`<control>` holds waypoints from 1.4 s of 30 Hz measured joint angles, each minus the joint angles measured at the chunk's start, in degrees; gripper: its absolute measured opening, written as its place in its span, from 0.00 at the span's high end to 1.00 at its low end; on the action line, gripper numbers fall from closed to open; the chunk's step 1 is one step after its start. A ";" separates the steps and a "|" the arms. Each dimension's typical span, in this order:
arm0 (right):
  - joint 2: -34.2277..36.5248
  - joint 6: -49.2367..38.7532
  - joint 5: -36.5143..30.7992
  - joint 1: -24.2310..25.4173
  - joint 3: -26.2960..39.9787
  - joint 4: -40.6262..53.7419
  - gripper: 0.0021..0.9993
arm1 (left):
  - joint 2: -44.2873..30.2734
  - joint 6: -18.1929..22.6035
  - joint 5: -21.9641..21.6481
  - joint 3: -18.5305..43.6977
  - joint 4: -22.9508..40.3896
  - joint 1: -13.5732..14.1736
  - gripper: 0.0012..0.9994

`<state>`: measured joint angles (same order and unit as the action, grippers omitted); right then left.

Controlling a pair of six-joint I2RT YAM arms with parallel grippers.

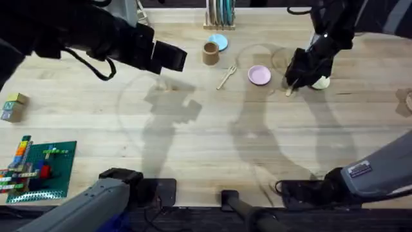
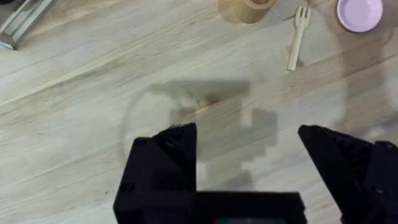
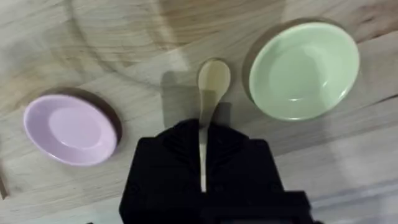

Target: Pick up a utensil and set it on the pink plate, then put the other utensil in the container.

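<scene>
Overhead, the right gripper (image 1: 294,82) sits low over the table (image 1: 193,142) at the far right, between the pink plate (image 1: 259,75) and a yellow-green plate (image 1: 320,82) that shows as a pale edge beside the arm. The right wrist view gives the closer look: the right gripper (image 3: 203,163) is closed on the handle of the wooden spoon (image 3: 210,93), whose rounded bowl points out ahead of the black fingers (image 3: 233,155) and lies over bare wood between the pink plate (image 3: 70,129) and the yellow-green plate (image 3: 304,69). Whether the spoon's bowl touches the table or hangs just above it I cannot tell. The pink plate holds nothing. Just to the left of that plate in the overhead view, the wooden fork (image 1: 226,77) lies flat and slanted on the table, and the brown cup (image 1: 210,53) stands upright near its tined end, apart from it, with a light blue plate (image 1: 219,42) just behind the cup. The left wrist view shows the same fork (image 2: 297,37), tines toward the cup (image 2: 254,9). The left gripper (image 2: 249,146) hovers high over bare wood, well apart from the fork, its two fingers (image 2: 177,149) spread wide and holding nothing; overhead it appears as a dark mass at the upper left (image 1: 168,57).
</scene>
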<state>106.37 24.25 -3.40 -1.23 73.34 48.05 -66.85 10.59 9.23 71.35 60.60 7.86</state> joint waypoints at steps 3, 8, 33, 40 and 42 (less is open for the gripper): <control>0.00 -0.02 -0.02 0.00 0.00 -0.01 0.97 | 0.00 0.00 0.00 0.00 0.00 0.00 0.01; 0.00 -0.77 0.00 0.00 0.00 -0.04 0.97 | 0.00 0.00 0.00 0.00 -0.13 0.00 0.01; 0.70 -17.01 -0.28 -4.35 22.08 12.66 0.97 | 0.00 0.15 0.00 0.00 -1.66 0.00 0.01; 0.70 -29.49 -0.33 -10.07 23.02 13.31 0.97 | 0.00 0.15 0.02 0.00 -1.66 0.00 0.01; 0.70 -31.60 -0.33 -11.73 23.02 13.27 0.97 | 0.00 0.15 0.00 0.00 -1.66 0.00 0.01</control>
<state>107.07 -7.35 -3.73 -12.97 96.36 61.32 -66.85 10.74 9.24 71.35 58.94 7.86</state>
